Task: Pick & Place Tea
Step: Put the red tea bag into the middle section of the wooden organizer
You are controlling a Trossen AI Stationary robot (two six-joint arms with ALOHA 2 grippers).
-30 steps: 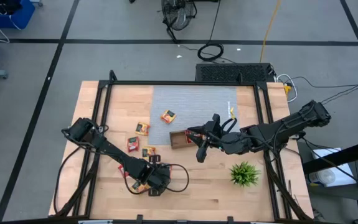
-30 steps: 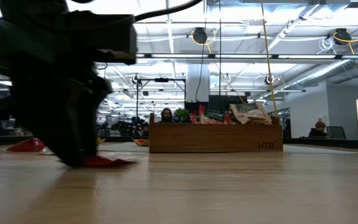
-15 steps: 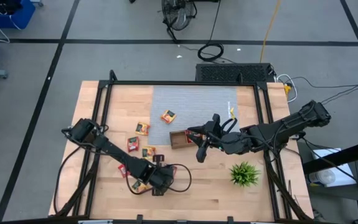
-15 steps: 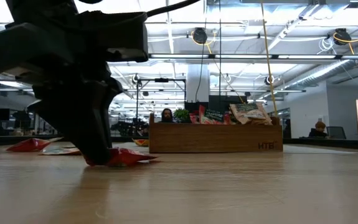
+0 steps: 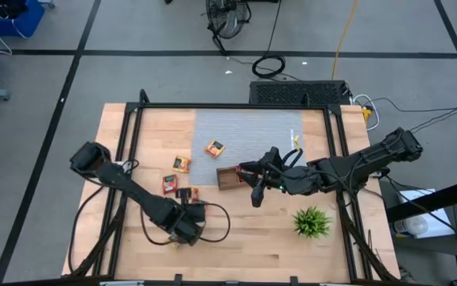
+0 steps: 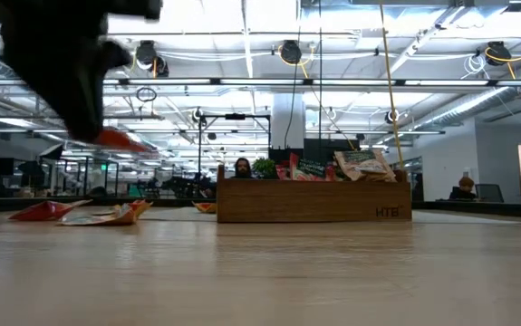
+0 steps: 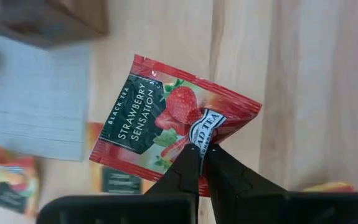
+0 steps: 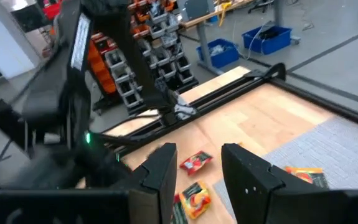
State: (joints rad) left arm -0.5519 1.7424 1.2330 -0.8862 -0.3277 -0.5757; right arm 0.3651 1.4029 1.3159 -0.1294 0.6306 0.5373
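Observation:
My left gripper [image 5: 185, 225] is at the near left of the table, raised above it and shut on a red strawberry tea sachet [image 7: 166, 124]. The sachet shows under the gripper in the low view [image 6: 120, 140]. Other sachets lie flat on the table [image 5: 169, 183] [image 5: 182, 164] and on the grey mat [image 5: 214, 148]. The brown wooden tray [image 5: 226, 178] stands at mid-table with several sachets upright in it [image 6: 360, 163]. My right gripper [image 8: 194, 171] is open and empty, hovering beside the tray [image 5: 253, 189]. My left gripper pinches the red sachet at the middle of one edge [image 7: 207, 132] between its two fingertips. The fingers come from above, pointing down. The sachet is lifted clear of the table and sticks out sideways from the fingertips, nearly flat and slightly tilted [image 6: 124, 142].
A spiky green plant [image 5: 312, 222] stands near the right front. A grey mat [image 5: 244, 131] covers the far middle. A yellow sachet [image 5: 170, 241] lies near the front edge by my left gripper. A black frame [image 5: 133, 143] borders the table's sides.
My left gripper, which stood low on the table at the red sachet, has risen and gone a little toward the table's left edge. The sachet has come up with it and now hangs clear of the table.

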